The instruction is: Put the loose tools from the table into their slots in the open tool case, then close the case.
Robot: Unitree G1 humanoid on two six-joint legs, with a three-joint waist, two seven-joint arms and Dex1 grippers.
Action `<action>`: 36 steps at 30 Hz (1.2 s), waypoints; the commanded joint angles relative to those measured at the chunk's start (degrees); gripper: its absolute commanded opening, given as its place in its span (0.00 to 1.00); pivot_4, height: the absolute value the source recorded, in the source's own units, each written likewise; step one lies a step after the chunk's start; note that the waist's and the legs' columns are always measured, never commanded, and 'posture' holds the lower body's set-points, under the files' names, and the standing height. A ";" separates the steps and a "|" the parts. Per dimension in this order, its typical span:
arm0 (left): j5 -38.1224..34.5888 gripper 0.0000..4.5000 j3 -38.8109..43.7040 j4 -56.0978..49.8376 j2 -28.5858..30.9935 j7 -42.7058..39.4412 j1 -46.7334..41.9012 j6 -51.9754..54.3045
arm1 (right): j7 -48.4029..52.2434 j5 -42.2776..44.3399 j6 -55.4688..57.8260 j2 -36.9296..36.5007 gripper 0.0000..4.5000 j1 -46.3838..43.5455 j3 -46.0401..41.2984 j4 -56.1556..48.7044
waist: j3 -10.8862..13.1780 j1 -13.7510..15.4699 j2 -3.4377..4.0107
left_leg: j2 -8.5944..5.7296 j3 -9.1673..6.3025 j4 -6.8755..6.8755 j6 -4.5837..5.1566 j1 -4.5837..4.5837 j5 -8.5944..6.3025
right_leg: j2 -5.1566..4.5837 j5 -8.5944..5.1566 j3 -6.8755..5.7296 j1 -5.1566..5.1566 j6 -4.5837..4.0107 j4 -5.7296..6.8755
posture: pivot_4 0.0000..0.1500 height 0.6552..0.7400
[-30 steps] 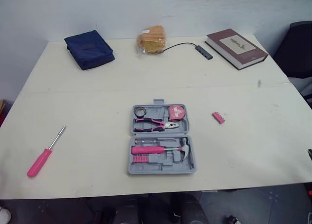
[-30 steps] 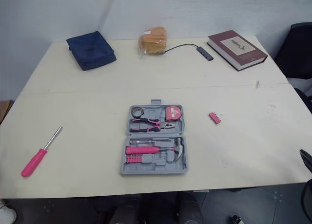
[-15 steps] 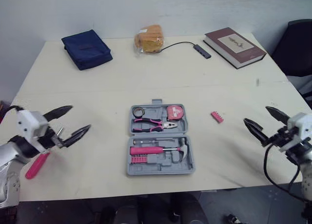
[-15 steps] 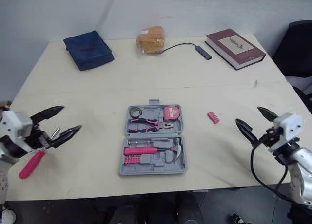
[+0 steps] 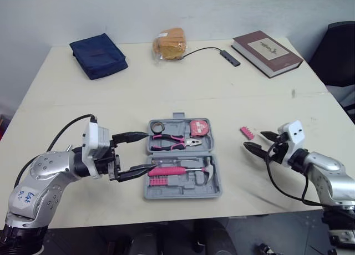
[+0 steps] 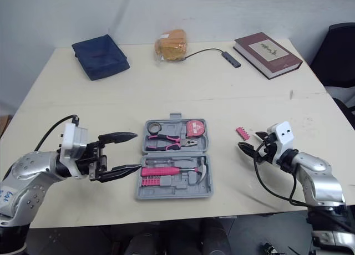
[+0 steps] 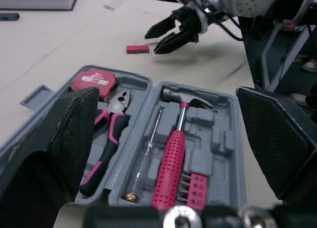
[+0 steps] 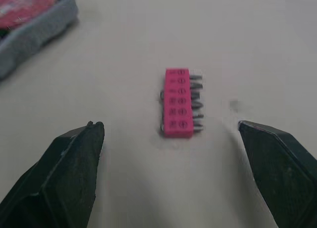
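The grey tool case lay open at the middle of the table, near its front edge, with pink-handled pliers, a tape measure and a pink-handled hammer already in their slots. The loose pink bit holder lay flat on the table just to the right of the case, with nothing between the two. The right gripper hung just beside the bit holder with its fingers spread wide and not touching it. The left gripper sat at the case's left edge, fingers also spread wide and empty. Along the far edge stood a navy pouch, an orange wrapped packet, a cabled hub and a dark red book whose cover label could not be read. A wide band of bare tabletop lay between these and the case. A black chair stood past the table's right side.
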 commanded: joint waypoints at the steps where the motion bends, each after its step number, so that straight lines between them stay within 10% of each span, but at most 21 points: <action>1: -1.41 0.99 -0.01 -3.34 0.09 -0.41 0.27 0.57 | -0.57 -2.98 -2.17 0.47 1.00 -3.39 0.45 4.59 | 0.00 -0.01 0.00 | 0.00 0.00 0.02 0.00 0.00 0.00 | 0.00 0.01 0.01 0.00 0.01 0.00 | 1.00 1.00; 12: -0.80 0.99 -0.93 -5.89 0.53 -0.61 0.73 2.48 | 3.24 -5.94 -3.47 2.32 1.00 -7.09 3.04 12.15 | -0.03 -0.12 -0.05 | 0.03 -0.02 0.04 -0.02 0.01 0.01 | 0.02 0.01 0.17 0.04 0.02 0.00 | 1.00 1.00; 23: -0.80 1.00 -2.22 -5.41 -0.09 -1.46 -0.95 2.37 | 6.07 -5.55 -5.54 2.40 0.10 -6.96 1.03 14.62 | -0.15 0.00 -0.24 | 0.08 -0.04 0.06 -0.04 0.05 0.01 | 0.11 0.01 0.25 0.10 0.01 -0.01 | 1.00 1.00; 36: 1.51 1.00 -4.46 -1.94 -1.47 -4.57 -2.72 -0.53 | 12.21 -3.76 -0.72 -1.50 0.10 -3.14 1.02 3.87 | -0.07 0.07 -0.12 | 0.12 -0.06 0.02 -0.08 0.01 0.03 | 0.21 0.00 0.29 0.04 0.00 -0.04 | 1.00 1.00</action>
